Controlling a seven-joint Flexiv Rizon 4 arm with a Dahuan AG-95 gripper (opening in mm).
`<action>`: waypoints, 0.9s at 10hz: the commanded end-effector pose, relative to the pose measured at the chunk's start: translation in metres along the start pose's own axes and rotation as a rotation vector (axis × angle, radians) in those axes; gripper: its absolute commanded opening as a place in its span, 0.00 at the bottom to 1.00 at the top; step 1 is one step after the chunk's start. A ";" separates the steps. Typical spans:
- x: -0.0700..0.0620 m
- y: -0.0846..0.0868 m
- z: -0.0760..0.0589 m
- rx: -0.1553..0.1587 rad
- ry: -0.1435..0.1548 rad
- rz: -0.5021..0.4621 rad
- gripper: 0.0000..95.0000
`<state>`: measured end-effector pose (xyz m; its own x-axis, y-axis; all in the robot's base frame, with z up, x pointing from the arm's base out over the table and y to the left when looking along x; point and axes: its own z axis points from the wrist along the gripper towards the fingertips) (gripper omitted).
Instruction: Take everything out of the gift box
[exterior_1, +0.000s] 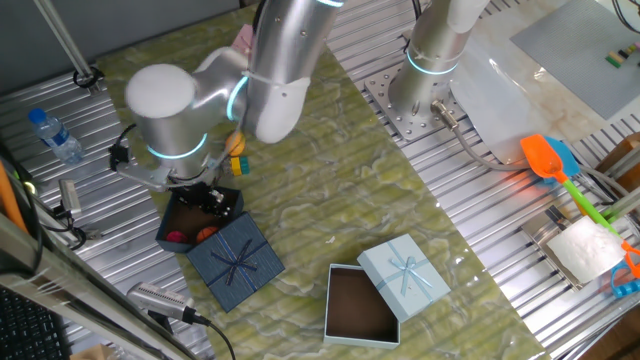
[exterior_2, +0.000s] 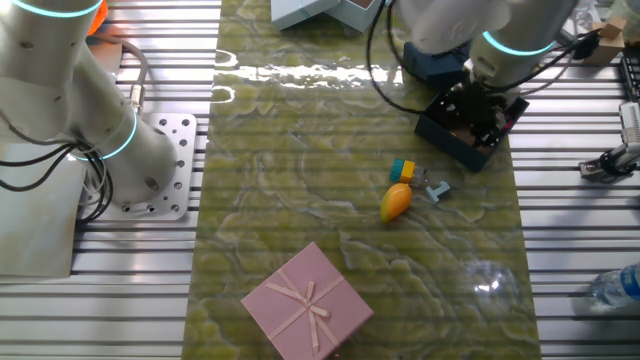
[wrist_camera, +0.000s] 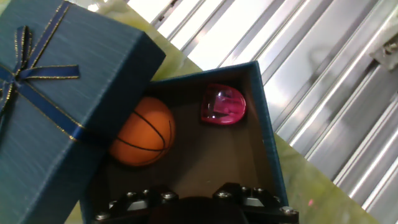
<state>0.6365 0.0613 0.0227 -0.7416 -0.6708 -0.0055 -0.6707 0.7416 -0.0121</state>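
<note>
My jaws (wrist_camera: 196, 202) hang over the open gift box (wrist_camera: 264, 143); whether they are spread or closed I cannot tell (only their base shows). Just ahead in the box lies an orange ball (wrist_camera: 144, 130), half under the leaning lid (wrist_camera: 59, 99). Beyond it sits a pink toy (wrist_camera: 222, 104). Far off on the tabletop (exterior_2: 300, 190) lie more toys (exterior_2: 405, 190).

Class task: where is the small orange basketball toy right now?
In the hand view, the orange basketball toy lies inside the dark navy gift box, half under its ribboned navy lid, left of the pink toy.
</note>
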 end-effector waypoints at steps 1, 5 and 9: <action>0.000 0.000 0.000 -0.010 0.071 0.018 0.60; 0.001 0.005 0.005 -0.011 0.150 0.035 0.60; 0.009 0.010 0.009 -0.011 0.142 0.027 0.60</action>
<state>0.6211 0.0618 0.0161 -0.7526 -0.6453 0.1307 -0.6513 0.7588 -0.0042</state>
